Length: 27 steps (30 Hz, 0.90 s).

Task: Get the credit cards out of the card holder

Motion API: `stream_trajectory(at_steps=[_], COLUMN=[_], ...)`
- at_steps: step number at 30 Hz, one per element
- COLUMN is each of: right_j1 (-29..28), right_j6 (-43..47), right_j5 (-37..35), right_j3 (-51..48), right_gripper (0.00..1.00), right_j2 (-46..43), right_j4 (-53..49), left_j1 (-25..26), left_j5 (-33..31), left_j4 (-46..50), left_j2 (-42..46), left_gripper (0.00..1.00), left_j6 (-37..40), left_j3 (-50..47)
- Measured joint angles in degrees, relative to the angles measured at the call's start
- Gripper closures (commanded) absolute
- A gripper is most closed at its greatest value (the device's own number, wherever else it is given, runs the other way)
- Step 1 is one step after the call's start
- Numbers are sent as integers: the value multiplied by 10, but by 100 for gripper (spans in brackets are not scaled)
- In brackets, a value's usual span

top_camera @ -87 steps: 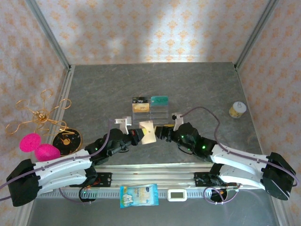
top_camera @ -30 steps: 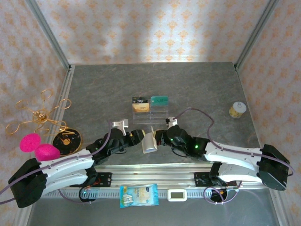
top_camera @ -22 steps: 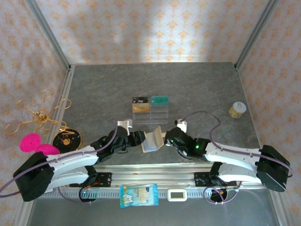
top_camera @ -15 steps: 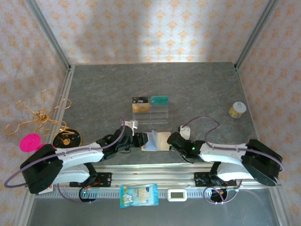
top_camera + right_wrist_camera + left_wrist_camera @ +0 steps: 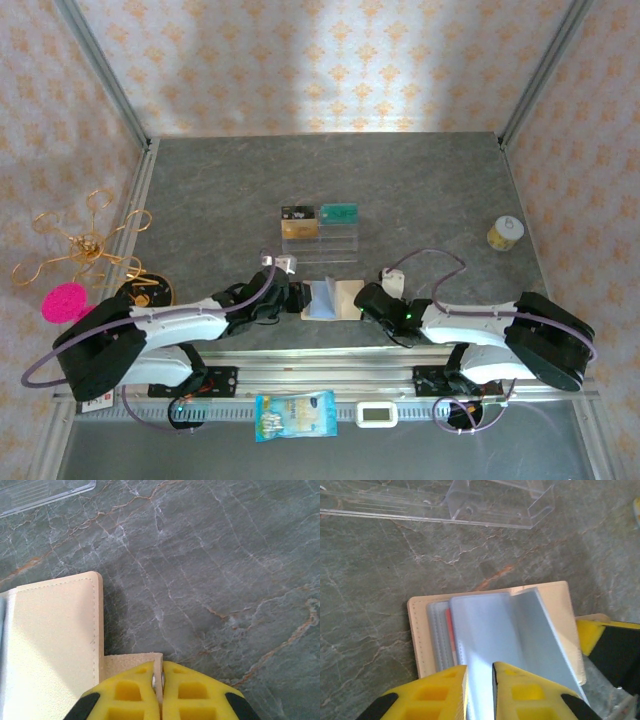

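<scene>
Card holder (image 5: 330,298) open on desk (image 5: 420,190) between grippers: left gripper (image 5: 479,680) part open over blue-grey leaf (image 5: 505,630), right gripper (image 5: 161,690) clamped on snap tab (image 5: 131,661).

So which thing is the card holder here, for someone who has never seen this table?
Start at the grey stone table and go to its near edge, between the two arms. The card holder lies open there, a tan leather wallet with blue-grey clear pockets, just in front of the clear plastic rack. Unlike the rack, it is soft, opaque and lies flat.
</scene>
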<state>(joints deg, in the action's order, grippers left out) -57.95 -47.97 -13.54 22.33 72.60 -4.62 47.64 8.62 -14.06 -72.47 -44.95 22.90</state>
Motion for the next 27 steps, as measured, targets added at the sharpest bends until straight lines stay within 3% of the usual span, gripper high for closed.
stream_trajectory(at_steps=[4, 11, 14, 21, 24, 27], right_j1=[0, 2, 3, 2, -1, -11], right_j6=[2, 5, 14, 69, 95, 109], right_j5=[0, -1, -5, -1, 29, 43], right_j3=[-2, -2, -2, 5, 14, 26], right_gripper=[90, 57, 51, 49, 50, 57], right_j2=[0, -25, -76, -212, -223, -215], right_j4=[6, -5, -23, -31, -16, -7], left_j1=[0, 2, 12, 23, 26, 31], left_j5=[1, 2, 3, 15, 24, 39], left_j4=[-3, -3, -2, -3, -4, -9], left_j2=[-20, -59, -67, -70, -71, -87], left_gripper=[79, 83, 83, 82, 81, 84], left_j6=[10, 25, 30, 31, 31, 35], left_j3=[2, 29, 35, 45, 50, 69])
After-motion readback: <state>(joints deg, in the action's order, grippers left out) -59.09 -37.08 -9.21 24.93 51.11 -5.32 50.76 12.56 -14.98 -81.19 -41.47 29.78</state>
